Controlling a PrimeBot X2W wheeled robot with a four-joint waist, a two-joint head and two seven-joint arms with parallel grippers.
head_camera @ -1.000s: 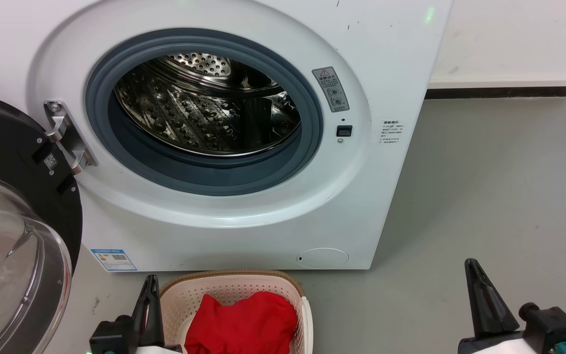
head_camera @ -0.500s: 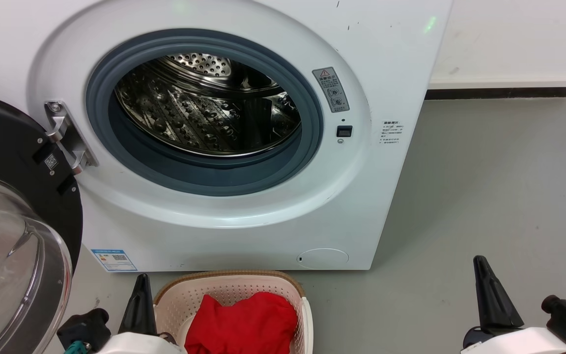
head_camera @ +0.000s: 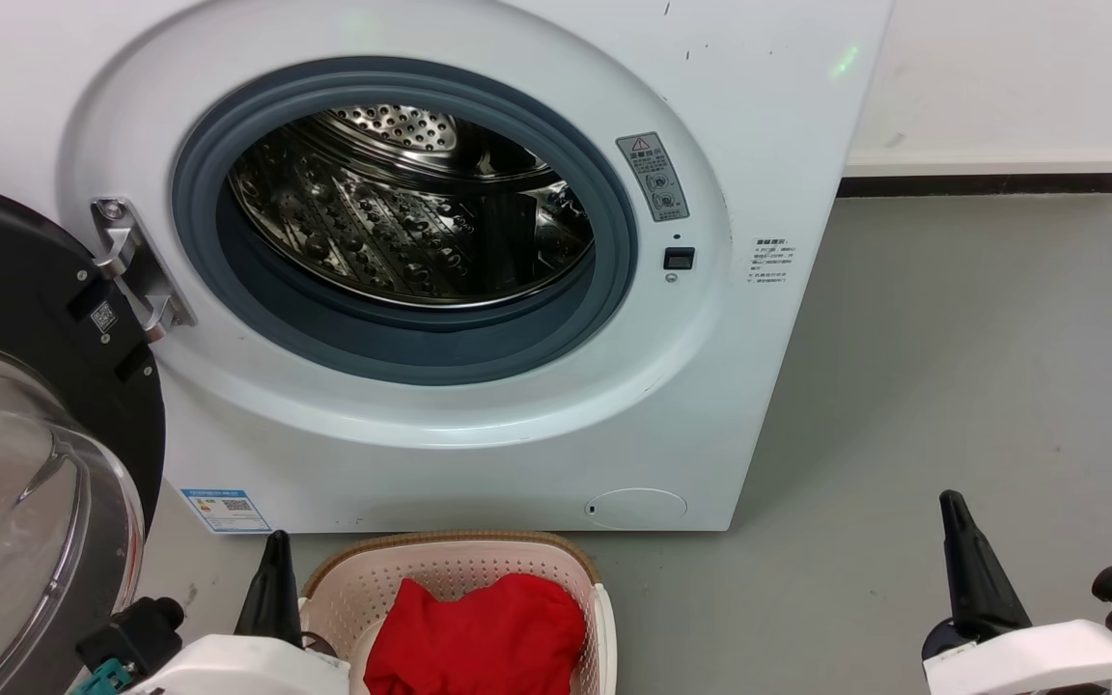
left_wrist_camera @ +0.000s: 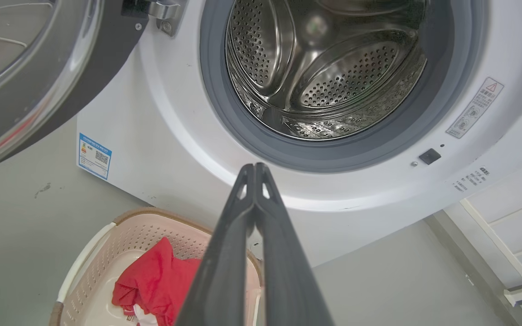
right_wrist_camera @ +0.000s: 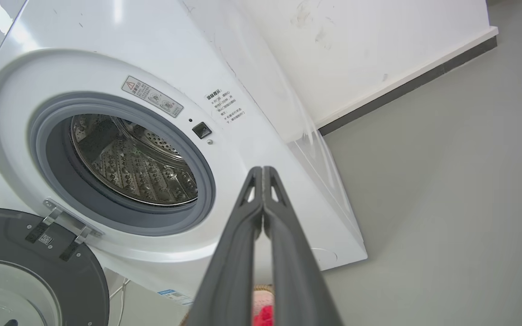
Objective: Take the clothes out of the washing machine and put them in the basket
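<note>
The clothes (head_camera: 474, 632) are seen in the basket (head_camera: 363, 574), a bright red heap bunched up inside it, and in the left wrist view a scrap of white is caught at the heap's lower edge. The basket is set on the floor (head_camera: 952, 367) right in front of the washing machine (head_camera: 479, 463), just below the porthole. Up at the porthole, the grey rubber rim (head_camera: 614, 290) is shown full on, and perforated steel is picked out inside the drum (head_camera: 392, 222). The door (head_camera: 25, 483) is swung wide to the left, held on its metal hinge (head_camera: 136, 265), with the glass bulge turned toward the camera. A warning sticker (head_camera: 651, 177) is seen right of the porthole, and a blue label (head_camera: 225, 510) low on the machine's front.

Now the left gripper (left_wrist_camera: 254, 168): its fingers are pressed together, tip to tip, and are pointed at the white ring under the porthole. In the head view it is placed just beside the basket's left rim. The right gripper (right_wrist_camera: 262, 170) is held the same way, fingers touching at the tips. In the head view it is found at the lower right, over the grey floor, well apart from basket and machine. Behind, a white wall (head_camera: 1000, 77) with a dark skirting is seen.
</note>
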